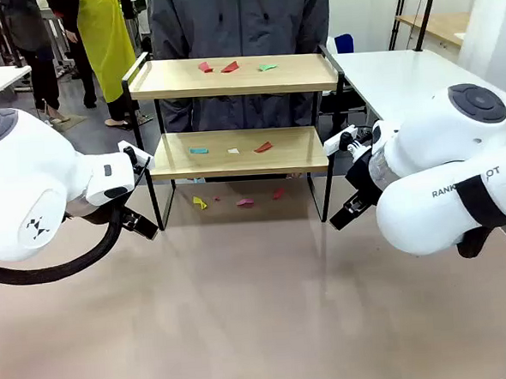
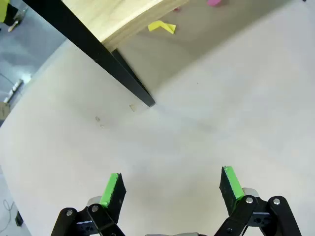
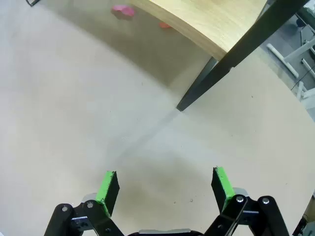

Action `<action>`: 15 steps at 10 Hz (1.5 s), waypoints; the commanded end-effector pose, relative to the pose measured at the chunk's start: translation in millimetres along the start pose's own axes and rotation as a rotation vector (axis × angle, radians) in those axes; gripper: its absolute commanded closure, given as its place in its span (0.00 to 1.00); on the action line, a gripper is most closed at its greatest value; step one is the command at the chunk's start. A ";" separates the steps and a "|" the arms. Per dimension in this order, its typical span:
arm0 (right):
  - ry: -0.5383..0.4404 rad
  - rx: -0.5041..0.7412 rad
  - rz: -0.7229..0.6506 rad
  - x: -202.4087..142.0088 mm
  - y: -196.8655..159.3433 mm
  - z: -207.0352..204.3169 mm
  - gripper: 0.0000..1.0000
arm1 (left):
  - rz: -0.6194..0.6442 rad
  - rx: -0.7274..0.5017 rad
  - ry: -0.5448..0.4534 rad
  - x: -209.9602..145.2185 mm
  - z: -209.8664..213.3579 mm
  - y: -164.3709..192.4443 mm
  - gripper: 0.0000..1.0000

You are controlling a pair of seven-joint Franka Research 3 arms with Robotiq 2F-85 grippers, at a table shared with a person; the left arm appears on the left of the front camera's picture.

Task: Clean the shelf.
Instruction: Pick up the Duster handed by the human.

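- The shelf [image 1: 165, 80] stands at the far middle of the bench [image 1: 261, 318], with a person [image 1: 238, 18] standing right behind it.
- Paper litter lies across it. The top board holds two red scraps [image 1: 205, 67] and a green scrap [image 1: 267, 67]. The lower board holds a teal scrap [image 1: 199, 150], a white scrap [image 1: 233, 150] and a third red scrap [image 1: 263, 147].
- A yellow scrap [image 1: 200, 203] and a pink scrap [image 1: 245, 202] lie on the bench under the shelf.
- The left pincer [image 2: 172, 184] hangs released, jaws wide and empty, over bare bench just short of the shelf's front left leg [image 2: 130, 81].
- The right pincer [image 3: 165, 184] is likewise spread and empty, over bare bench near the front right leg [image 3: 206, 83].
- Step in hand, as I judge it: the very start. Both arms flank the shelf, nothing is grasped, and no board looks cleared.
- The next move calls for settling on one scrap and reaching in between the boards or over the side rail without knocking the frame. It then needs a fine, low pinch, because the scraps are thin and lie nearly flat on the wood.
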State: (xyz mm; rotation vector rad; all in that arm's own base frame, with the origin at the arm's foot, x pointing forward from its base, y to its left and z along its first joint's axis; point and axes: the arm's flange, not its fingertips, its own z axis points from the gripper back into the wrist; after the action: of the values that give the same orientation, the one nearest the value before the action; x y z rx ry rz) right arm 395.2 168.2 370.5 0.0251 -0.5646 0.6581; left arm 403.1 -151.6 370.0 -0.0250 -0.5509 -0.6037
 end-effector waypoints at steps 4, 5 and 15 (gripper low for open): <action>0.000 0.000 0.000 0.0 0.0 0.0 0.00 | 0.000 0.000 0.000 0.1 0.1 0.0 0.00; 0.000 0.000 0.000 0.0 0.0 0.0 0.00 | 0.000 0.000 0.000 0.1 0.1 0.0 0.00; -0.262 0.060 -0.140 -46.5 -116.6 63.6 0.00 | -0.030 -0.208 -0.094 28.6 81.1 91.6 0.00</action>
State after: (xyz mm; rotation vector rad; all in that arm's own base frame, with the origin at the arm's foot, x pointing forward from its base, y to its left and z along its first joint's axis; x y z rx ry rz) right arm 416.9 75.2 435.5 0.1419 -0.7377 0.5123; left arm 421.1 -107.8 460.8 -0.1766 -0.6123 -0.6364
